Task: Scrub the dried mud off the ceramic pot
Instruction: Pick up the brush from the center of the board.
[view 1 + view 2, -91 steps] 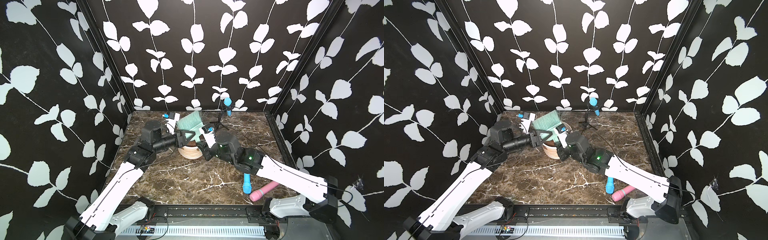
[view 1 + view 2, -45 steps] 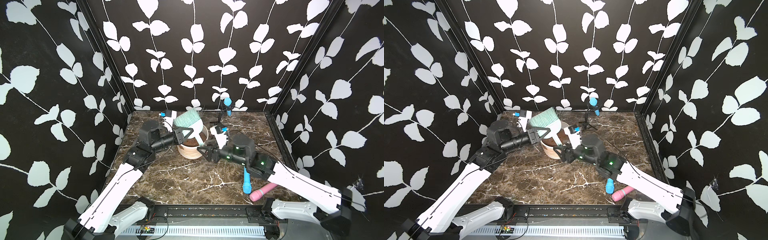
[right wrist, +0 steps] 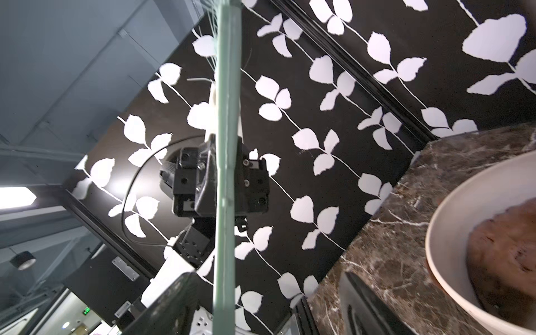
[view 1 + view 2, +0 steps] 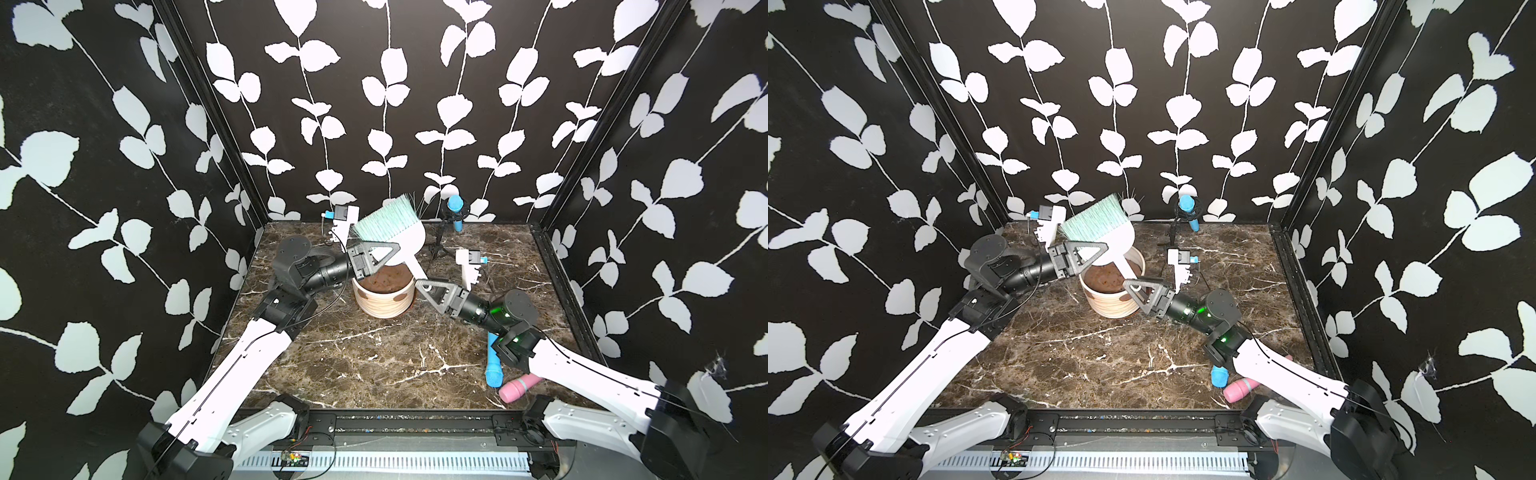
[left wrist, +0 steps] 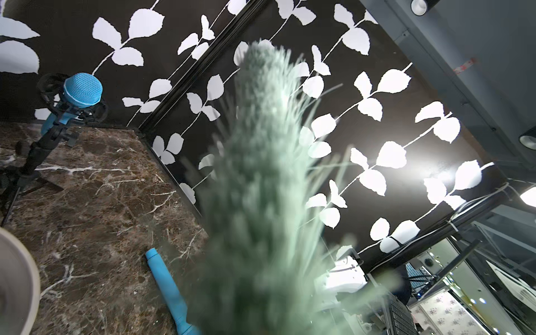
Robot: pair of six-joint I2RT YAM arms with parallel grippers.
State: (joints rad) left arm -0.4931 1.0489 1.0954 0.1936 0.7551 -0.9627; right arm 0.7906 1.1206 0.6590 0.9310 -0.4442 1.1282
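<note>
The ceramic pot [image 4: 384, 305] [image 4: 1111, 305] stands at the table's middle back, cream and ribbed, with brown soil [image 4: 388, 278] inside. Patches of dried mud [image 4: 400, 298] [image 4: 365, 297] dot its side. A brush [image 4: 388, 230] [image 4: 1096, 224] with teal bristles and a white handle hangs tilted above the pot. My left gripper [image 4: 392, 250] [image 4: 1102, 248] is shut on its head. My right gripper [image 4: 419, 283] [image 3: 261, 313] stands open at the pot's right rim, the handle's end [image 3: 227, 174] loose between its fingers [image 3: 171, 304]. Bristles [image 5: 261, 203] hide the left jaws in the left wrist view.
A blue microphone on a small tripod [image 4: 456, 212] [image 5: 82, 90] stands at the back wall. A blue cylinder [image 4: 493, 365] [image 5: 171, 290] and a pink object [image 4: 517, 386] lie at the front right under my right arm. Patterned walls close in three sides.
My left gripper has shut on the brush and raised it, bristles up, above the pot. My right gripper has opened off the handle and drawn back to the right.
</note>
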